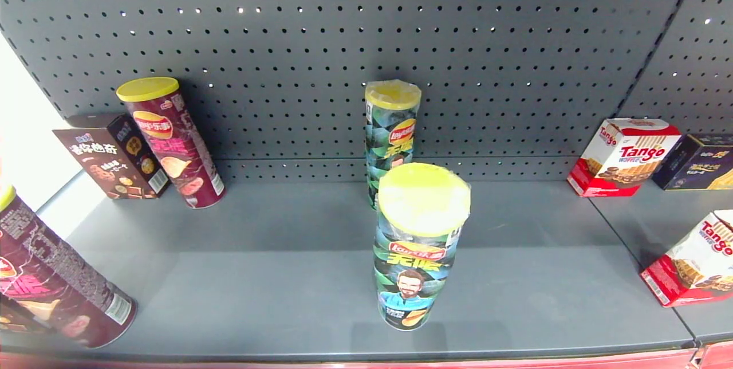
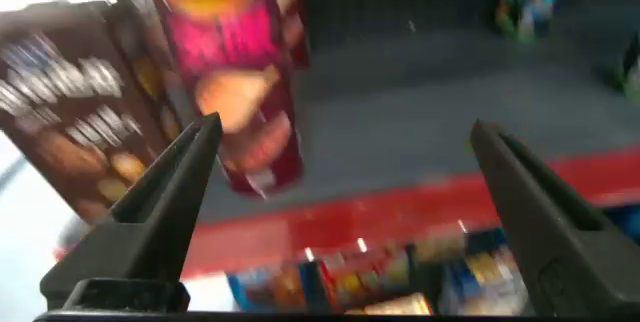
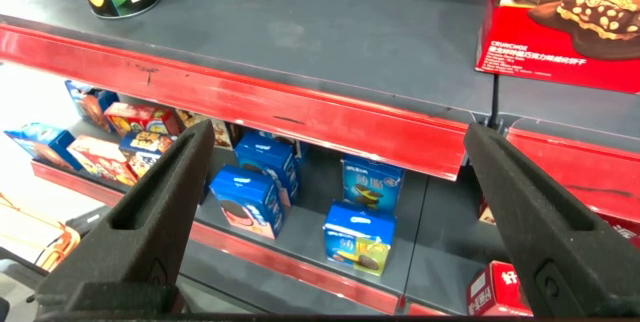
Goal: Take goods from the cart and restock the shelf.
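Left tool [image 2: 345, 127], right tool [image 3: 337, 130]: released, empty. I judge the 6 o'clock can [image 1: 415, 266] light, slick, crushable; grip mid-body.

Grey pegboard [image 1: 458, 42] behind | wafer boxes [image 1: 624, 157] at right | blue snack boxes [image 3: 358, 240] on lower tier | dark cookie box [image 1: 106, 157] left

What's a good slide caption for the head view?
Front green can and back green can lined up on the shelf, maroon can at left, wafer box at right.
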